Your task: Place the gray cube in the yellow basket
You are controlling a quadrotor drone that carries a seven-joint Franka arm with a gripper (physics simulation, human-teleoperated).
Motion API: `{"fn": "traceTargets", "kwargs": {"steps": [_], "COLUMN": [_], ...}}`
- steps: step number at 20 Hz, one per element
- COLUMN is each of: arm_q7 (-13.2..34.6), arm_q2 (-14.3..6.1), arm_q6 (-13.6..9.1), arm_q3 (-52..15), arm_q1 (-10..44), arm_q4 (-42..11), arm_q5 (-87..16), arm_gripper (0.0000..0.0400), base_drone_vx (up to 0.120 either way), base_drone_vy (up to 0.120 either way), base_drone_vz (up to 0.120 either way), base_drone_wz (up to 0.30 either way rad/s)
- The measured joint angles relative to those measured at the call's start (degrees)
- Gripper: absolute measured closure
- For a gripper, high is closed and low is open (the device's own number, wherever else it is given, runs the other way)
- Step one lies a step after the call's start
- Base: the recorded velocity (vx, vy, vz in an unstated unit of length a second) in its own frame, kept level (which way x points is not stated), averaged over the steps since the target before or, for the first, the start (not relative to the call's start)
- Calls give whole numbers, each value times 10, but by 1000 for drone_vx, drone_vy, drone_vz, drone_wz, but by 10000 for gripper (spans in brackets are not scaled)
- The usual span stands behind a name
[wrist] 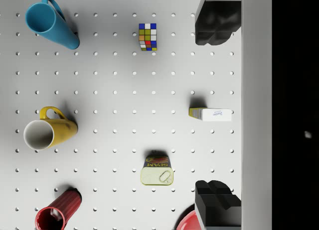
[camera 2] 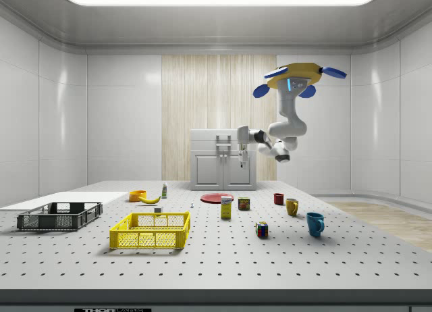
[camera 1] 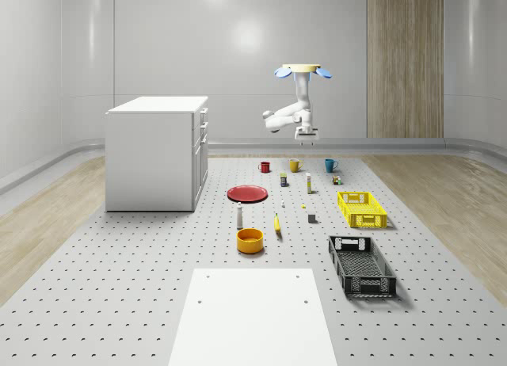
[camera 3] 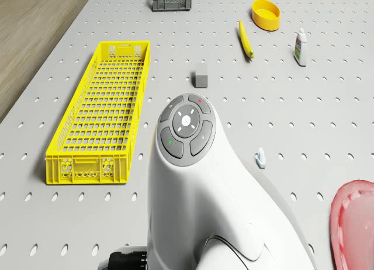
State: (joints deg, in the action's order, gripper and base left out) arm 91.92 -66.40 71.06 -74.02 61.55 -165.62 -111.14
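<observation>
We hover high over the far mugs, gripper (wrist: pixel 218 115) fingers apart, empty; gray cube (camera 1: pixel 312 218) sits left of yellow basket (camera 1: pixel 361 209).

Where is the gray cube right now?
In the whole-scene view the gray cube sits on the floor just left of the yellow basket, right of the banana.

A simulated test lab. A pegboard-like perforated surface (camera 1: pixel 119 287) fills a bare, panelled room. A lone white cabinet (camera 1: pixel 154 152) stands on it.
</observation>
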Motion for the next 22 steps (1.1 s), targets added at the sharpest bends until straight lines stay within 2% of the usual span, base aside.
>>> {"fn": "traceTargets", "kwargs": {"steps": [15,22], "arm_q7": [13,17], "arm_q2": [-41,-58], "arm_q6": [37,53], "arm_q3": [-12,-17], "arm_q1": [13,18], "arm_q4": [3,4], "arm_q5": [21,29], "arm_gripper": [0,0], "base_drone_vx": [120,120], "base_drone_vy": [0,0], "base_drone_vz": [0,-109], "base_drone_wz": [0,0]}}
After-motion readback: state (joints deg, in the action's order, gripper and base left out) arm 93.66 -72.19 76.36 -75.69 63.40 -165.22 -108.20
